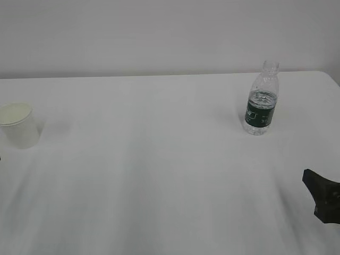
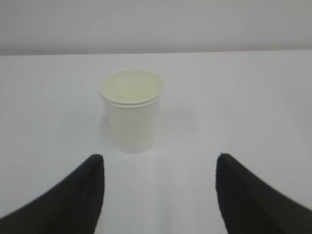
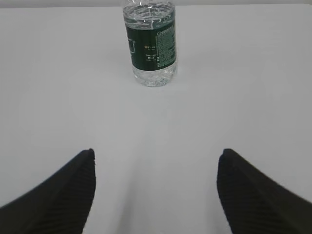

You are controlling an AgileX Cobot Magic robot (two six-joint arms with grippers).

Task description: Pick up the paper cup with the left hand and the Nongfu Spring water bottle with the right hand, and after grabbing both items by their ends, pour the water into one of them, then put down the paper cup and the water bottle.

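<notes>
The cup (image 1: 19, 125) stands upright at the far left of the exterior frame, on the white table (image 1: 159, 175), its cream inside showing. The bottle (image 1: 262, 99) stands upright in the upper right of that frame, well apart from the cup, uncapped, with a dark green label around its middle and water (image 1: 262, 98) up to about the label's top edge.

In the left wrist view the cup (image 2: 131, 109) sits in the upper middle of the frame, ahead of the left gripper (image 2: 160, 165), whose two black fingers (image 2: 80, 195) stand wide apart at the bottom corners, holding nothing and clear of the cup.

In the right wrist view the bottle (image 3: 150, 46) is at the top centre, its neck cut off by the frame edge. The right gripper (image 3: 157, 163) has its fingers (image 3: 243, 192) spread wide and empty, well short of the bottle. In the exterior view only a black part of the right arm (image 1: 323, 197) shows at the lower right edge.
</notes>
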